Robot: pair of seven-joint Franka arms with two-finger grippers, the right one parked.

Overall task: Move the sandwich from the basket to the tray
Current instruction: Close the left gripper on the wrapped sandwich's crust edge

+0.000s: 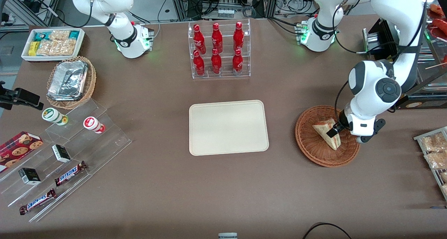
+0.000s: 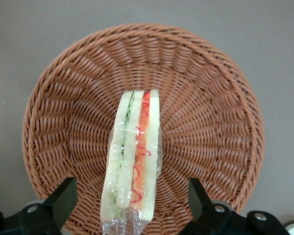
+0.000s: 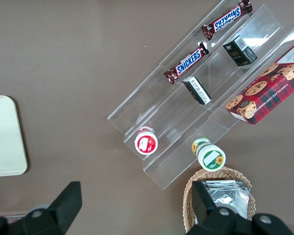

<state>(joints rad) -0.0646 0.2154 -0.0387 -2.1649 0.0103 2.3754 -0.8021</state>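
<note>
On the brown counter, the empty tray lay at 9 o'clock from the basket. Inside stood the sandwich on edge, long axis toward 5 o'clock. The downward-reaching claw straddled it, fingers wide apart, gripping nothing.

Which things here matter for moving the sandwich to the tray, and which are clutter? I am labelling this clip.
Job: sandwich in the basket; tray; gripper, open around the sandwich.

Clutter: red bottles, Snickers bars, cookie box, foil containers, snack bin.
</note>
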